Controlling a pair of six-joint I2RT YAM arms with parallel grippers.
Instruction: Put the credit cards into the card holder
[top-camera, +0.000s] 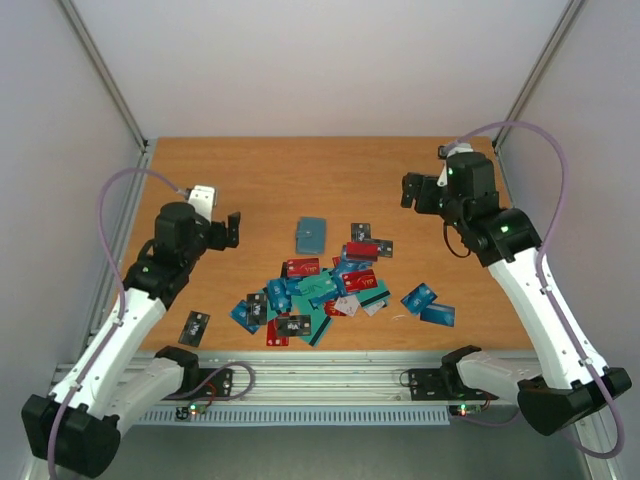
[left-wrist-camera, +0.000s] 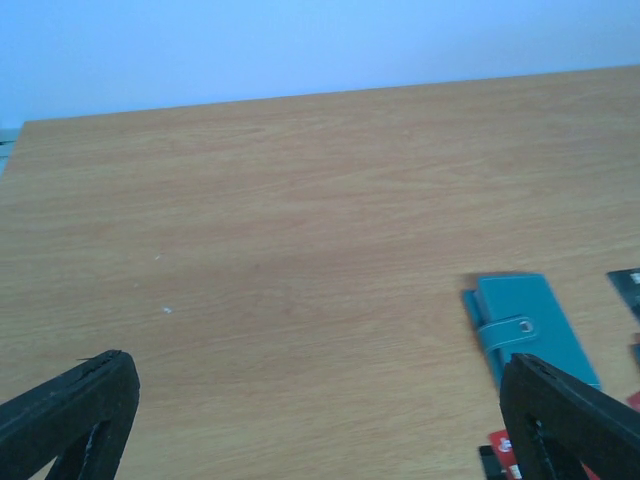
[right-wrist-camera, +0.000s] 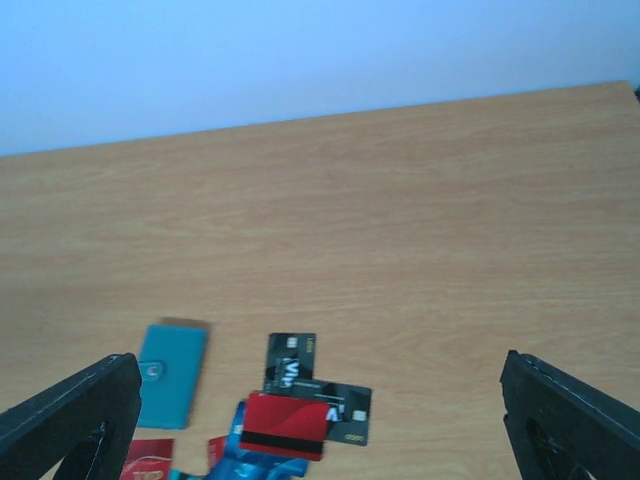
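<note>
The teal-blue card holder (top-camera: 312, 234) lies closed on the wooden table (top-camera: 270, 175), just behind a loose pile of red, teal, blue and black credit cards (top-camera: 315, 290). My left gripper (top-camera: 233, 228) hovers open and empty to the left of the holder. In the left wrist view the holder (left-wrist-camera: 525, 330) lies beside my right-hand fingertip (left-wrist-camera: 570, 420). My right gripper (top-camera: 415, 190) is open and empty, raised behind and to the right of the pile. In the right wrist view I see the holder (right-wrist-camera: 170, 375), two black cards (right-wrist-camera: 290, 360) and a red card (right-wrist-camera: 285, 425) below.
A lone black card (top-camera: 194, 327) lies near the front left. Two blue cards (top-camera: 428, 305) lie apart at the front right. Frame posts and white walls enclose the table; a metal rail (top-camera: 330, 375) runs along the near edge.
</note>
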